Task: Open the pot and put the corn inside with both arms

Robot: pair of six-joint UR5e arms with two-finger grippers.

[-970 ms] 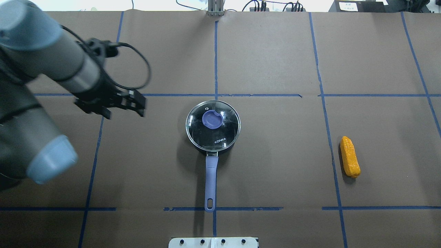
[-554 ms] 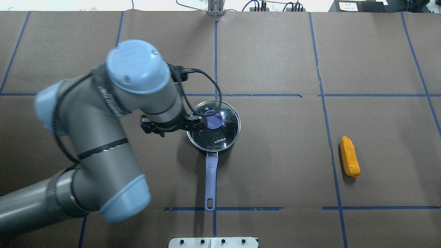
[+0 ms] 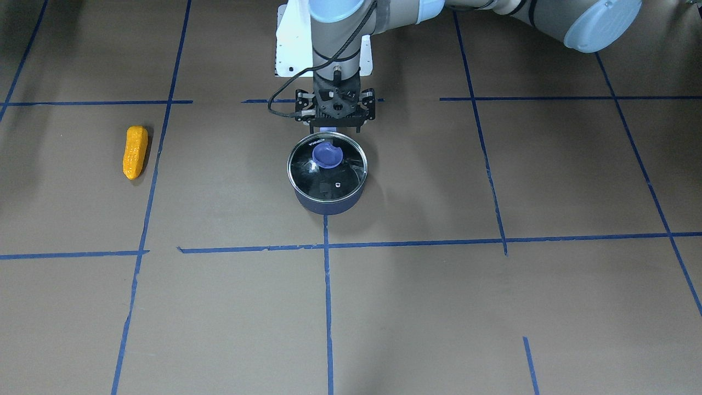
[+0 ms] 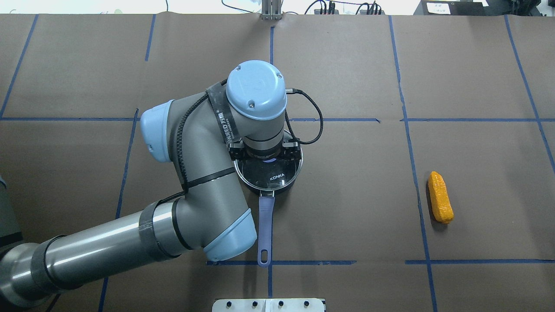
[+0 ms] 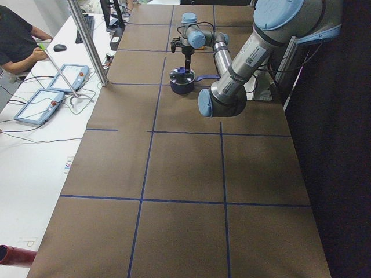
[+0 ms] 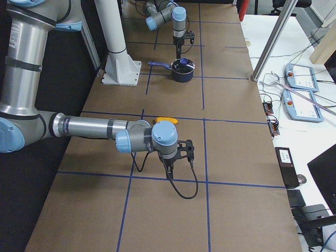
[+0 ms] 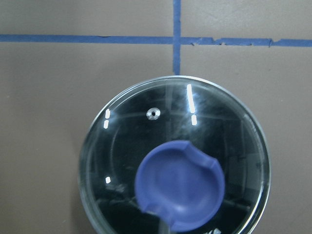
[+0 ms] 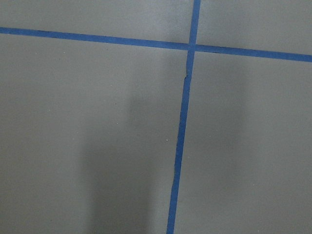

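In the front-facing view I saw the left gripper [image 3: 334,125] hanging above the middle of the pot [image 3: 327,205], its fingers spread apart and holding nothing. The glass lid [image 3: 345,170] sat on the pot, with the blue knob [image 3: 327,156] clear of the fingers. The corn [image 3: 135,152] lay flat on the table [image 3: 493,307], well apart from the pot. Overhead, the left wrist covered most of the lid, and the pot's handle [image 4: 265,225] pointed toward the robot's base. From the right end, the right gripper [image 6: 178,155] hung low over the table near the corn; I could not tell how its fingers stood. The left wrist camera looked straight down on lid and knob; the right one showed only brown paper and blue tape [image 8: 183,122].
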